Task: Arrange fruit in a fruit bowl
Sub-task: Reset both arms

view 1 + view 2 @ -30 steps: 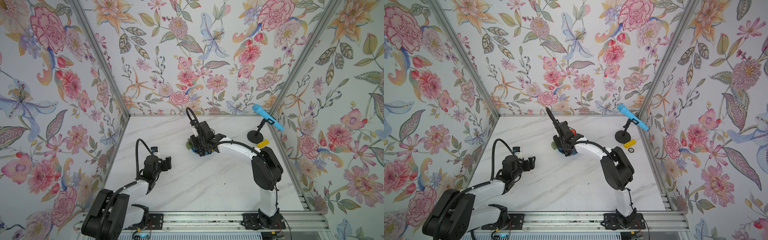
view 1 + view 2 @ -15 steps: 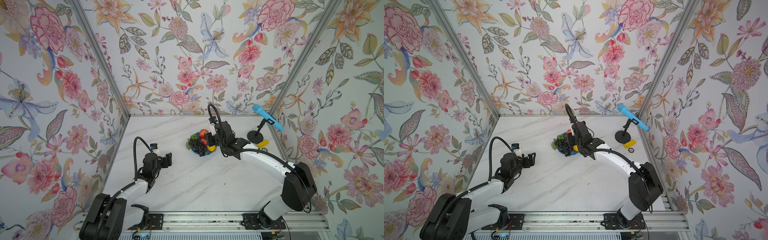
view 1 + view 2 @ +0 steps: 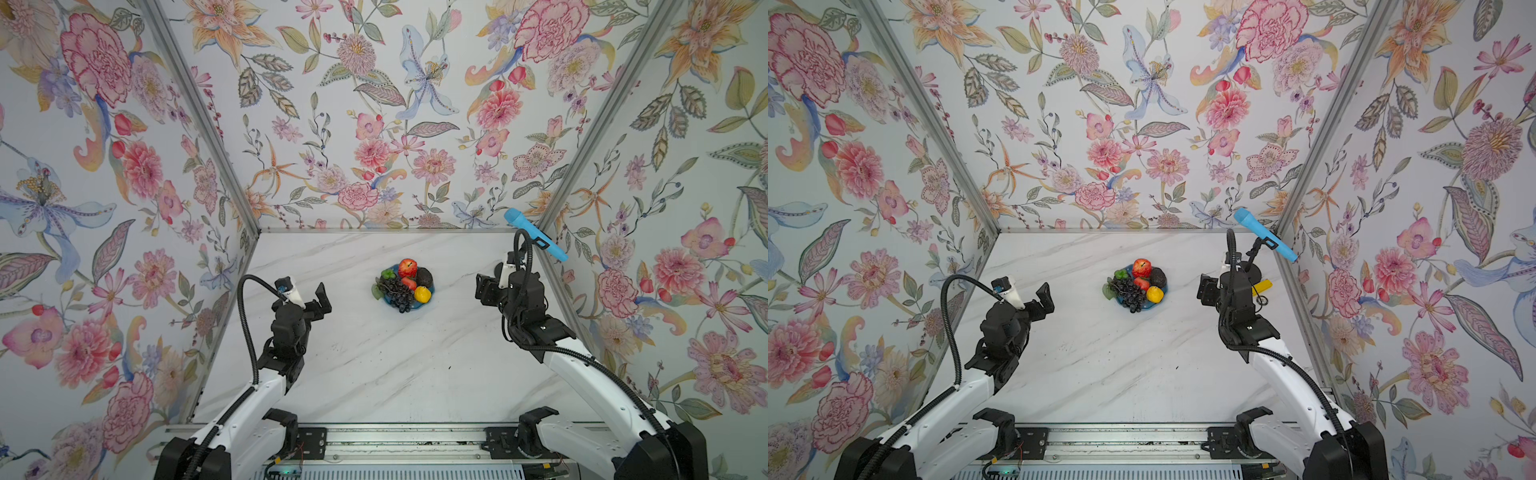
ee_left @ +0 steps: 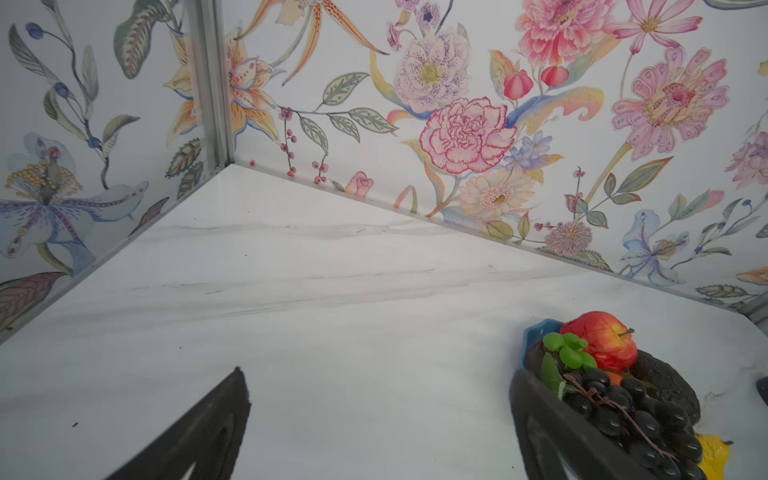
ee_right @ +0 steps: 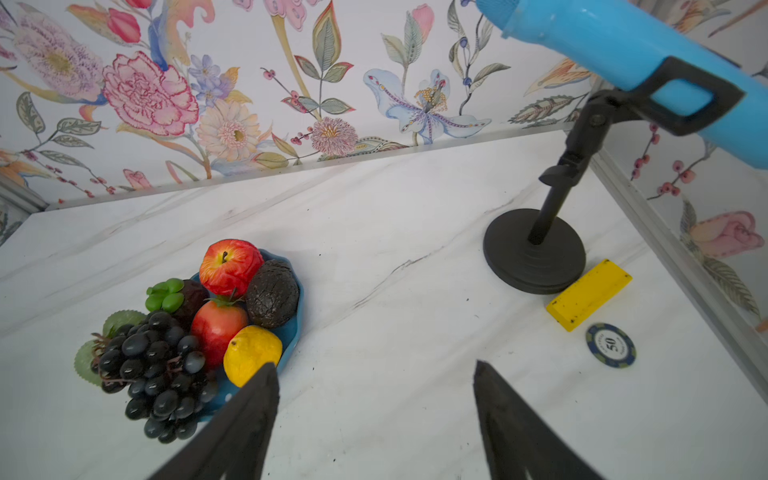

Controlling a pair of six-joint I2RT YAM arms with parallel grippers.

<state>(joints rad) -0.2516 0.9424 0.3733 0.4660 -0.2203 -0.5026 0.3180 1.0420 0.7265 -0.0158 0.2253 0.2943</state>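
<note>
Both top views look steeply down from high above the near edge of the white marble-patterned desk, facing the flowered back wall. They stand far off, take in the whole desk, and overlap almost wholly.

The left wrist camera sits behind the left hand, well above the desk. It faces past the hand's two black fingers toward a wall corner. The shallow round blue fruit bowl lies just beyond one fingertip.

The right wrist camera looks forward and down past the right hand. There the bowl lies ahead of one finger and the black round microphone-stand base ahead of the other.

All four views share the bowl.
</note>
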